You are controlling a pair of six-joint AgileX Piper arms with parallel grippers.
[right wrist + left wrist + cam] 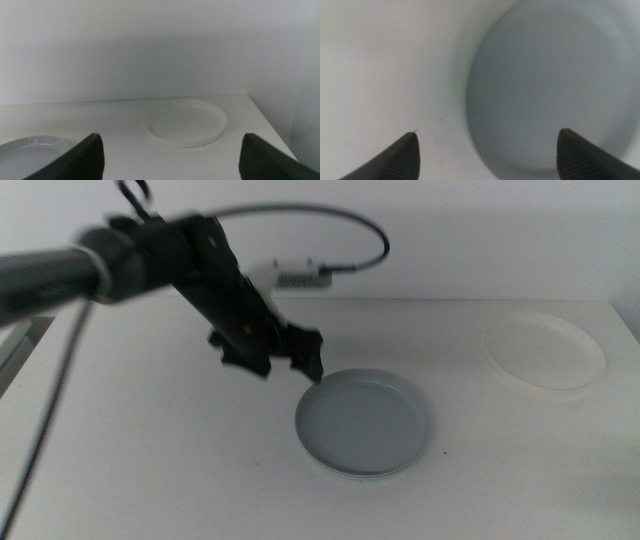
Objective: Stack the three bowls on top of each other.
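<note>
Middle view alone shows a mint, perhaps green, rim under the grey bowl (362, 422) by my open-jawed left gripper (270, 360); right gripper (170, 155), jaws apart, faces the white bowl (184, 122).

A black jointed left arm (190, 265) carries a white module, a grey looping cable and a dark ribbed-jawed hand (275, 360).

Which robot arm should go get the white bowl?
Probably the right. The shallow round white bowl sits right in front of the open right gripper. The open left gripper hangs over the pale grey bowl, near the middle of the table.
</note>
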